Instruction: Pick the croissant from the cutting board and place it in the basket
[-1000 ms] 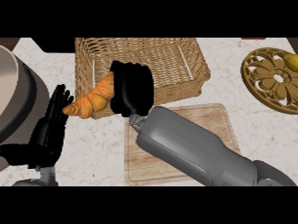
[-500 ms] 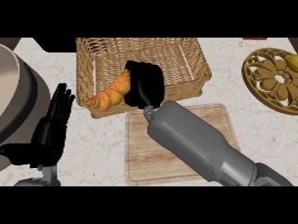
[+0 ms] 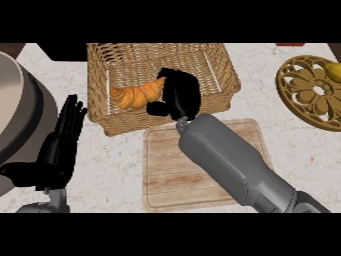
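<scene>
The golden croissant [image 3: 137, 94] is over the inside of the wicker basket [image 3: 217, 67], at its left part. My right hand [image 3: 180, 95] is opening at its right end, reaching in over the basket's front wall. Whether the croissant rests on the basket floor I cannot tell. The wooden cutting board [image 3: 165, 165] lies just in front of the basket, partly hidden by my right forearm, and bare where it shows. My left hand [image 3: 58, 147] rests open at the left, fingers pointing up, beside the basket.
A large round grey-brown pan [image 3: 3, 100] fills the left edge. At the right a round gold ornate trivet [image 3: 320, 95] carries a yellow pear-like fruit [image 3: 340, 72]. A dark object sits behind the basket at top left.
My right hand has carried the croissant rightward and farther over the basket, from its left rim to above its inside. The left hand has not moved.
</scene>
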Available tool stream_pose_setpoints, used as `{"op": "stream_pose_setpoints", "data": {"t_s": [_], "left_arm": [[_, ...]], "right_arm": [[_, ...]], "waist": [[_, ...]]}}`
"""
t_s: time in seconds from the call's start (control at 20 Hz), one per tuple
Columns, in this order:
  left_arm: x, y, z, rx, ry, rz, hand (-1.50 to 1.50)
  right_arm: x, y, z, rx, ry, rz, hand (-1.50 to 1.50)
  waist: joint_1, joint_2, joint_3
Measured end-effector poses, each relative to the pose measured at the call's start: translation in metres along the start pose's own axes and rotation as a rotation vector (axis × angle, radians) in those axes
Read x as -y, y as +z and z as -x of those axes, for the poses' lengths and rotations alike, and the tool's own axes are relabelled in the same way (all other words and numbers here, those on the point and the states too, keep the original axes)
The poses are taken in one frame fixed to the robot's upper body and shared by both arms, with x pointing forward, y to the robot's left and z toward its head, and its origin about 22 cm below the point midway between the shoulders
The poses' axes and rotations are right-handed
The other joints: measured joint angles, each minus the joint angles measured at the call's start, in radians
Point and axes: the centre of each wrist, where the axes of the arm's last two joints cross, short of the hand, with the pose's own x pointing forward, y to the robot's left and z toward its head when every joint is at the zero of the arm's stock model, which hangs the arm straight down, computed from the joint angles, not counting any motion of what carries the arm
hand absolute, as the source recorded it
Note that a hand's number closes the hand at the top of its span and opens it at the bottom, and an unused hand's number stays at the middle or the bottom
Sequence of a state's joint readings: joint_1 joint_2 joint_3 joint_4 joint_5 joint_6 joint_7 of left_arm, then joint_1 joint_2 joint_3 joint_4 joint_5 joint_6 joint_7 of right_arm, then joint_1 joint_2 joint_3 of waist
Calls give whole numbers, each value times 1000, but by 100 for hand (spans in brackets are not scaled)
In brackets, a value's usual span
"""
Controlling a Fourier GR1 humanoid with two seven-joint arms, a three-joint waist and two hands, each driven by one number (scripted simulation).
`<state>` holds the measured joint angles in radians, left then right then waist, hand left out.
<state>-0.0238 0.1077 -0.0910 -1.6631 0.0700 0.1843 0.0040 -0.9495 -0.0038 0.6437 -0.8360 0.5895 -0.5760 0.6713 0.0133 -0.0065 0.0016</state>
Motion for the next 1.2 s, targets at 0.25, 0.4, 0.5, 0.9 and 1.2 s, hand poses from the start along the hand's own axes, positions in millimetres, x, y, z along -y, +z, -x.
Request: {"op": "stream_pose_setpoints", "data": {"t_s": [0.25, 0.4, 0.5, 0.9, 1.2], "left_arm": [[-3, -2, -2, 2, 11, 5, 0], [0, -4, 1, 1, 10, 1, 0], [0, -2, 0, 2, 13, 4, 0], [1, -4, -3, 6, -2, -9, 0], [-7, 7, -3, -8, 1, -15, 0]], "right_arm": [[-1, -10, 10, -8, 13, -23, -150], [1, -16, 13, 8, -12, -30, -150], [1, -17, 15, 20, -34, -17, -150], [7, -17, 15, 103, -141, 145, -150], [32, -25, 19, 80, -155, 253, -150]], "waist": [[3, 2, 0], [3, 4, 0], [4, 4, 0], [-3, 6, -1], [-12, 3, -2]]}}
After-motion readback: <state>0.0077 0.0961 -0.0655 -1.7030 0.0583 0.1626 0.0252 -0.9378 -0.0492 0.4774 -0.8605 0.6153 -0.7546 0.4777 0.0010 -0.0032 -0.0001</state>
